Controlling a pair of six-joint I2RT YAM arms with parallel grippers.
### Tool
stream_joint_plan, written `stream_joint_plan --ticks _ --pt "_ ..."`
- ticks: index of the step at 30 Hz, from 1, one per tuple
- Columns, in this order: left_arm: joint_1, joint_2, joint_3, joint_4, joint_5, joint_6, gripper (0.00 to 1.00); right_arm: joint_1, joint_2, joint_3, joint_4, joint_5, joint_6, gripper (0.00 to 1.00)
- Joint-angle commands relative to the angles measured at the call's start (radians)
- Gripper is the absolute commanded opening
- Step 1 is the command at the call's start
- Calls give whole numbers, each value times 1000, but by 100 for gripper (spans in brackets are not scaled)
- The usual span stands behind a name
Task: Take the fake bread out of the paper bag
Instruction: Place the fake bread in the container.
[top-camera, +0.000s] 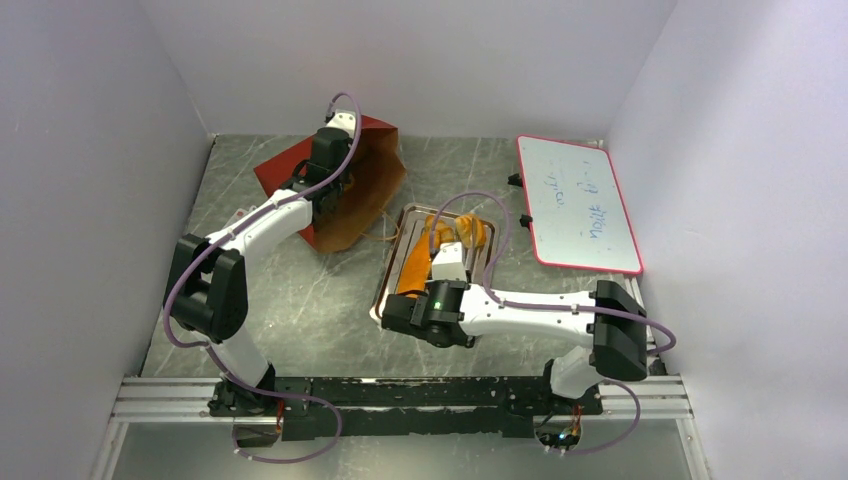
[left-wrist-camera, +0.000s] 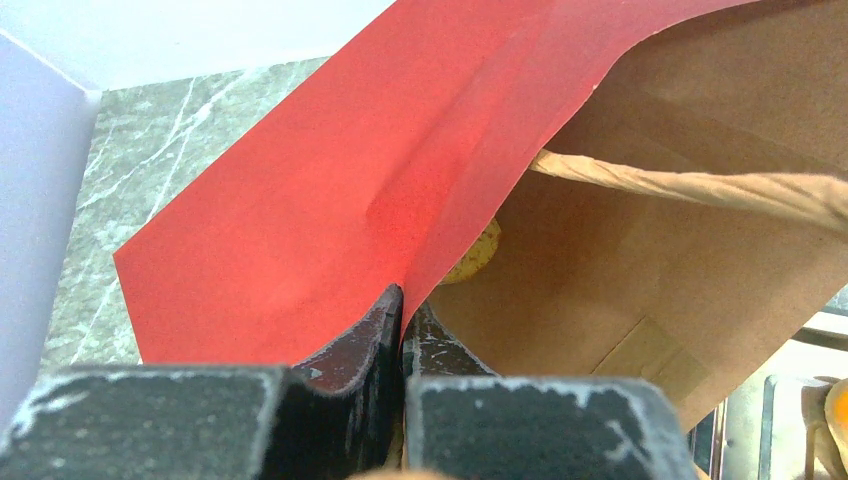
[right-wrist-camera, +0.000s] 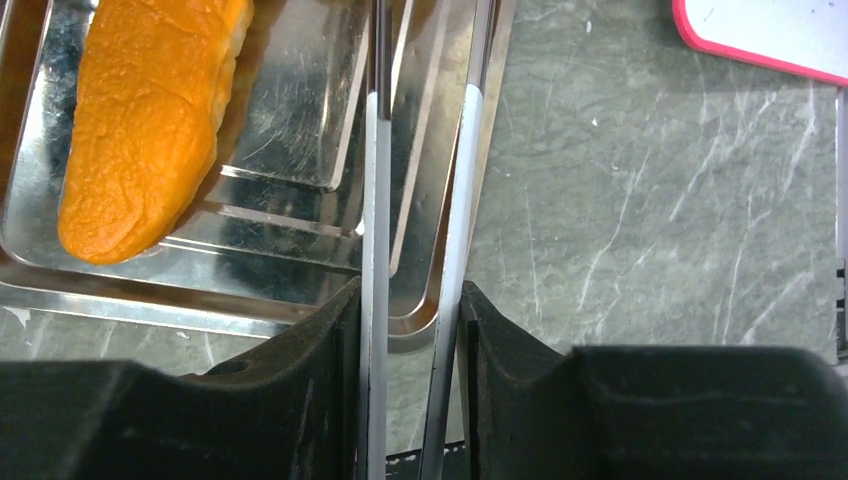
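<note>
The rust-red paper bag (top-camera: 345, 185) lies on its side at the back left, its mouth facing the tray. My left gripper (top-camera: 322, 195) is shut on the bag's upper edge. In the left wrist view the gripper (left-wrist-camera: 403, 300) pinches the red paper (left-wrist-camera: 330, 210), and a yellowish piece of bread (left-wrist-camera: 478, 255) shows inside. My right gripper (right-wrist-camera: 410, 295) is partly open around metal tongs (right-wrist-camera: 375, 200), held over the silver tray (right-wrist-camera: 200, 305). An orange loaf (right-wrist-camera: 140, 130) lies in the tray. In the top view a loaf (top-camera: 413, 272) and a croissant (top-camera: 472, 232) lie there.
A red-framed whiteboard (top-camera: 578, 205) lies at the back right, and its corner shows in the right wrist view (right-wrist-camera: 770, 30). The bag's tan cord handle (left-wrist-camera: 690, 188) crosses the bag mouth. White walls enclose the marble table (top-camera: 300, 300) on three sides.
</note>
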Motion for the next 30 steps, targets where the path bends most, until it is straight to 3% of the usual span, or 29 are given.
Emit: stream_joint_plan --ticks 1,6,30 --pt "1 -32 9 18 7 -5 7 -3 20 27 31 24 -17 38" --pt "2 -29 16 13 4 -5 7 -3 30 34 47 20 -34 43" --pt "2 -11 43 4 1 10 7 -37 57 89 160 17 -167 47"
